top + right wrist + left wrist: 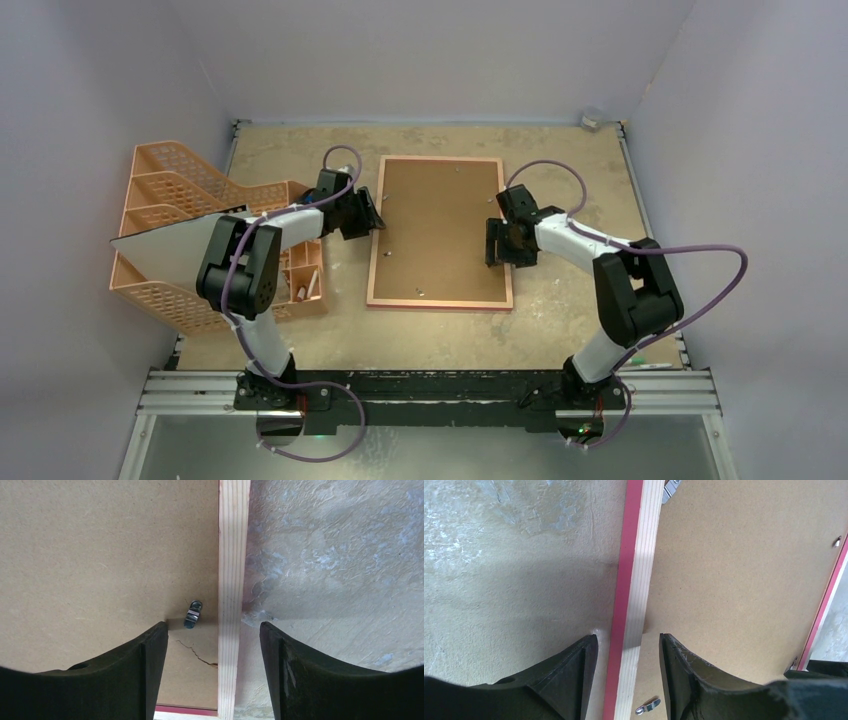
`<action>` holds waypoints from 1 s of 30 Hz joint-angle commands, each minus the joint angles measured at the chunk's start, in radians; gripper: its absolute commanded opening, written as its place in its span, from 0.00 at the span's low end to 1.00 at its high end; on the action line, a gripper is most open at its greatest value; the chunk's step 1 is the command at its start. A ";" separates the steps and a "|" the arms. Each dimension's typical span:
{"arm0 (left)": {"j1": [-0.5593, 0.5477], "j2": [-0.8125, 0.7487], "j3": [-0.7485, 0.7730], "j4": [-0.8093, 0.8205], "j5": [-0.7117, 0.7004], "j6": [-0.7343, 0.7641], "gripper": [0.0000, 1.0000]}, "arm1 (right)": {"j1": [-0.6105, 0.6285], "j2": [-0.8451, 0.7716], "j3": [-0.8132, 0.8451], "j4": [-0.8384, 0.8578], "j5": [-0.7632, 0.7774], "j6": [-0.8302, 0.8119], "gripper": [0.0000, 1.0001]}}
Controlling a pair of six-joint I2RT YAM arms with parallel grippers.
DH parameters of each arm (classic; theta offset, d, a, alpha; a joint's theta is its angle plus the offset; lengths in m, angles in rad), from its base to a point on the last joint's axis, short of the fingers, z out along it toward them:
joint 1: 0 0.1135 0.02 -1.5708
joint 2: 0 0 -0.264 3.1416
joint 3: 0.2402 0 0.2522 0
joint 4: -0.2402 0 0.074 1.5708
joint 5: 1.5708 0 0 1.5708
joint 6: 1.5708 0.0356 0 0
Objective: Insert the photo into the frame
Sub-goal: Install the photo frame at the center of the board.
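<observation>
The frame (440,302) lies face down in the middle of the table, pale wood back up, pink-red edge showing. A brown backing board (440,230) fills it. My left gripper (375,215) is open, its jaws on either side of the frame's left rail (636,580) without touching it. My right gripper (493,243) is open astride the right rail (234,555). A pale flat sheet (165,245), perhaps the photo with its white back up, rests on the orange organiser; no printed side shows.
The orange mesh organiser (180,180) stands at the left, close behind my left arm. Small metal turn clips (193,614) sit on the backing board by the rails, one near my left jaws (647,707). Grey walls enclose the table.
</observation>
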 commanded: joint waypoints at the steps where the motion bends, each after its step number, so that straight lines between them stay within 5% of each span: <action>1: 0.000 0.024 -0.010 -0.117 -0.026 0.017 0.52 | 0.002 0.002 -0.014 -0.008 0.029 -0.032 0.69; 16: 0.000 0.047 0.005 -0.135 -0.032 0.031 0.52 | 0.002 0.035 0.014 -0.009 0.065 -0.028 0.63; 30: 0.000 0.048 0.004 -0.140 -0.032 0.030 0.52 | 0.002 0.038 0.013 -0.012 0.039 -0.038 0.41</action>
